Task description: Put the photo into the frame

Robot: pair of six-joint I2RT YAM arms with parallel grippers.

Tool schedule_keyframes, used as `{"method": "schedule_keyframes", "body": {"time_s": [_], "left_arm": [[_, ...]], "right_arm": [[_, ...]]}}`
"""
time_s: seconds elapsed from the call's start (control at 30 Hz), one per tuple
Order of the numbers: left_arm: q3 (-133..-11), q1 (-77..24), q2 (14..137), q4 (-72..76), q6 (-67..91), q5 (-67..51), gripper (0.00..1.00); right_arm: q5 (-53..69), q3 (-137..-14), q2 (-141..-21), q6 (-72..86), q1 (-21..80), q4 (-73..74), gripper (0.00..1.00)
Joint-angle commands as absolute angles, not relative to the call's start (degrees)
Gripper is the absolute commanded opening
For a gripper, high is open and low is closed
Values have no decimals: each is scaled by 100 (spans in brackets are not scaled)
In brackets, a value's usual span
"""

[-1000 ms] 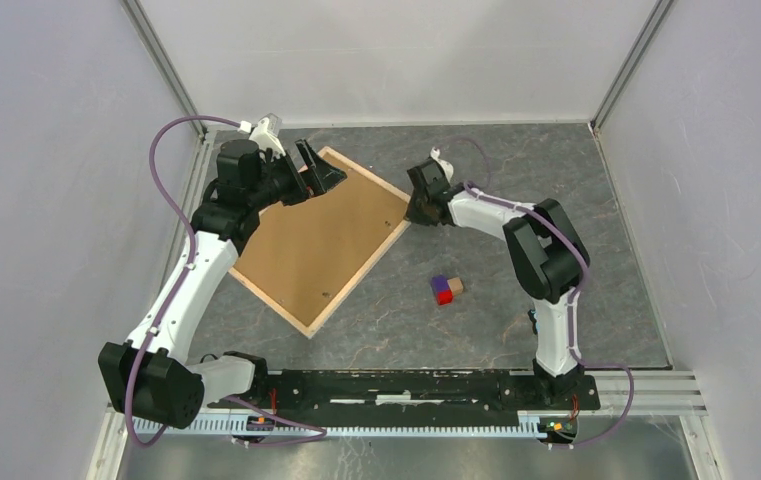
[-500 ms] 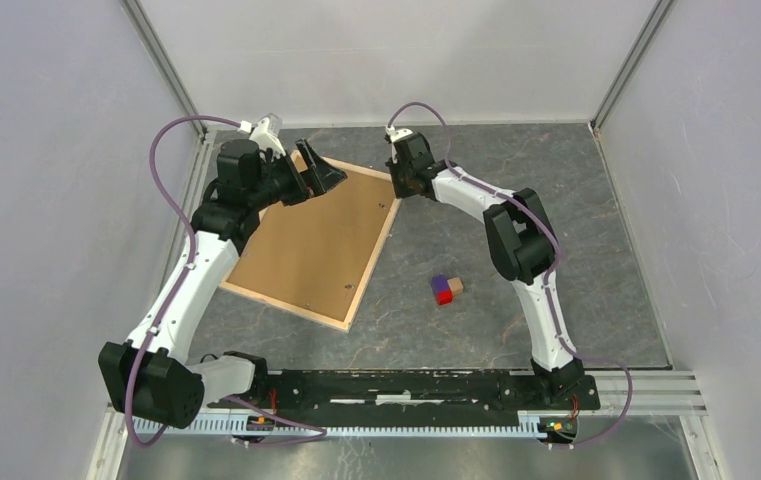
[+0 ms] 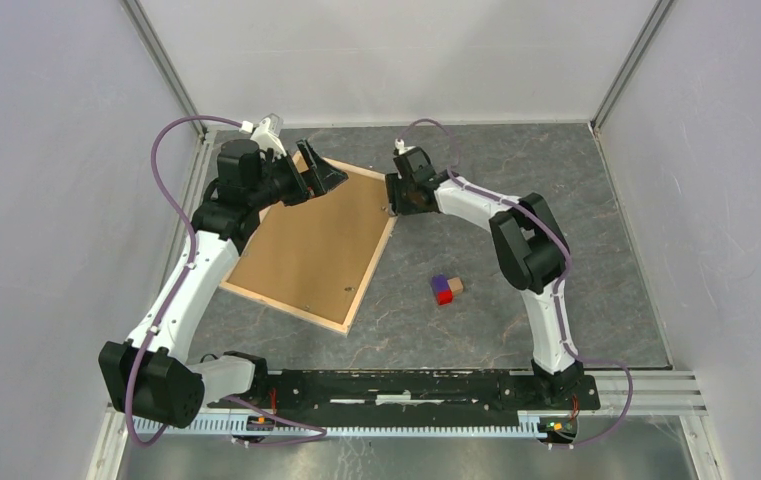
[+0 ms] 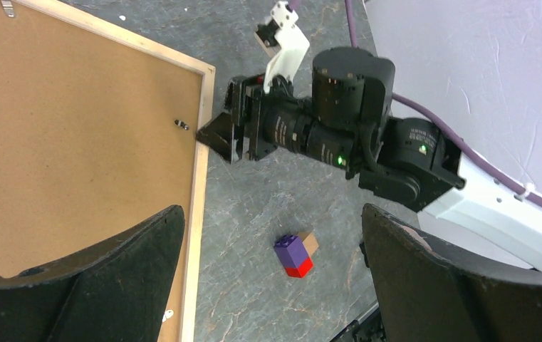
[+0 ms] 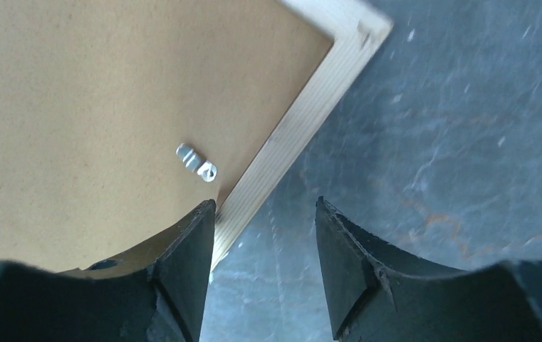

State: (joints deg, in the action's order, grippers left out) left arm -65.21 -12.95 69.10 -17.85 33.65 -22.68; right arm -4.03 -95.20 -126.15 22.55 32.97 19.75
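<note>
Overhead, showed thin light wooden rectangular frame lying back-up on grey table, brown board filling it, right gripper spread astride its right rail, left gripper spread above its far corner.

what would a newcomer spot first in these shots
The big wooden frame catches the eye first, lying back-up left of the middle of the grey table with its brown backing board showing. Both arms meet at its far end: the left gripper is open above the far corner, and the right gripper is open at the frame's right edge. A small purple, red and tan block cluster sits alone to the frame's right.
</note>
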Motion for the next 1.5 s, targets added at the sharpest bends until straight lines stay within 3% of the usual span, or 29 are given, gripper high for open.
{"method": "schedule_keyframes", "body": {"time_s": [0.0, 0.27, 0.57, 0.93, 1.13, 1.2, 1.33, 1.47], "left_arm": [[-6557, -1318, 6895, -1617, 3515, -2362, 100], [-6547, -1316, 6880, -1599, 3524, -2364, 100], [-6539, -1318, 6891, -1595, 3514, -2347, 100], [-6530, -1318, 6910, -1593, 3505, -2308, 100], [-6531, -1321, 6913, -1595, 3510, -2316, 100], [-6522, -1317, 6934, -1595, 3507, -2310, 100], [-6513, -1318, 6963, -1598, 3502, -2289, 100], [-6530, -1318, 6962, -1599, 3511, -2338, 100]], "right_arm": [[-792, -9013, -12094, 3006, 3645, 2036, 59], [-1045, -8840, -12303, 3324, 3962, 2221, 49], [-1021, -8496, -12256, 2242, 3904, 2225, 9], [-891, -7971, -11844, 985, 3702, 2257, 5], [-573, -8061, -11827, 1017, 3611, 2134, 10], [-572, -8277, -11932, 1174, 3598, 2154, 19], [-615, -8726, -12040, 1443, 3594, 2242, 46], [-812, -9056, -12136, 1355, 3569, 2232, 61]]}}
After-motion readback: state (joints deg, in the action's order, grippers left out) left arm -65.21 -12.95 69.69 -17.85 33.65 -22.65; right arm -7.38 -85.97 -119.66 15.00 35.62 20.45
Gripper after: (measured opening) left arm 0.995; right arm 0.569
